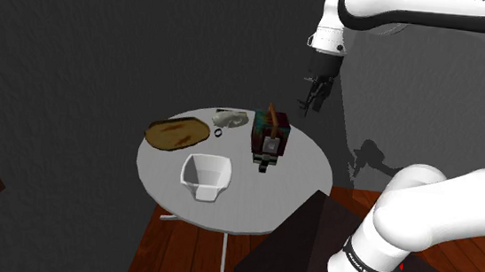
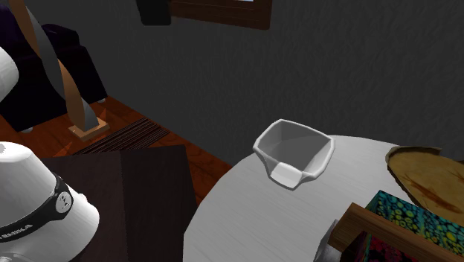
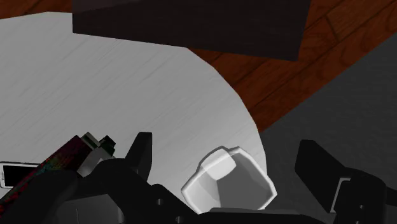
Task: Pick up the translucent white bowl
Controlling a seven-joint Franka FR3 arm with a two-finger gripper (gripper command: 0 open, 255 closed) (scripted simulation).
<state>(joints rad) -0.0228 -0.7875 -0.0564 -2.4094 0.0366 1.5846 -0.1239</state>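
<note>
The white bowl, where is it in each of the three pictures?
Shoulder view: bowl at the round table's near edge, left of centre.
Second exterior view: bowl at the table's far edge, centre.
Wrist view: bowl framed between the open hand's fingers, untouched.
Shared landmark: the round table's edge beside the bowl.

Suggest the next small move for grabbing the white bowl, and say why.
Probably lower the gripper toward the bowl, with the fingers open. In the shoulder view it hangs well above the round table, off to that view's right of the bowl. The wrist view frames the bowl between the parted fingers, untouched. I'd aim to straddle one wall of its rim.
</note>
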